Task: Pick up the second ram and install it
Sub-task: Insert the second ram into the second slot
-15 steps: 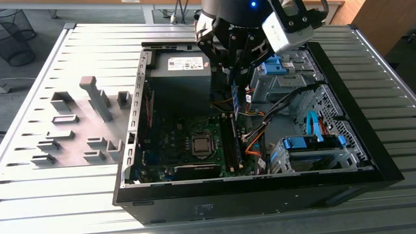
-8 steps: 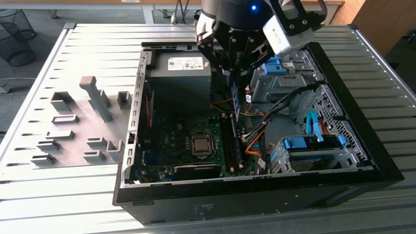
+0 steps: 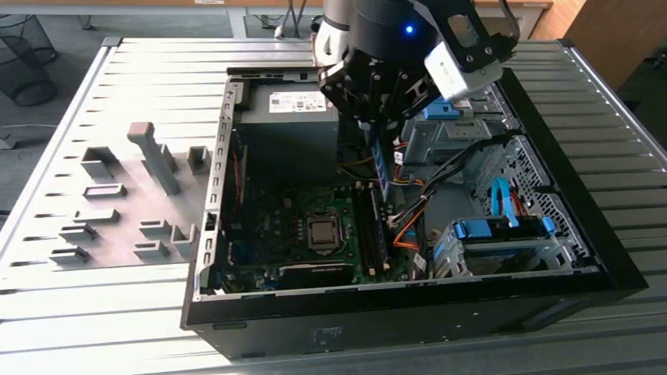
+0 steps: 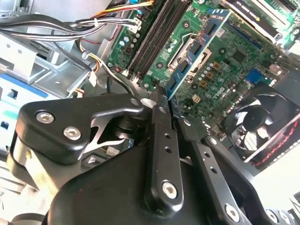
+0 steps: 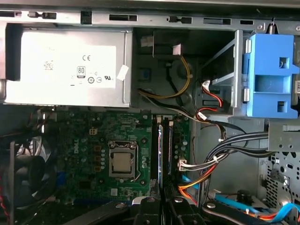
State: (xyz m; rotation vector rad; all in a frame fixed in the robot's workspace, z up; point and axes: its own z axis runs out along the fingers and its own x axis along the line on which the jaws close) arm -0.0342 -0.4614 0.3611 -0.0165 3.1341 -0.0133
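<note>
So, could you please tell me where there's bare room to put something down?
The slatted table is bare in front of the grey holder blocks and along the computer case on the exterior view's right. Inside the case it is crowded: motherboard, cables, drive cage.

Gripper links were matt black metal with bright screws. Second ram was blue-green board with dark chips. Case was matt black; table was ribbed grey metal.
</note>
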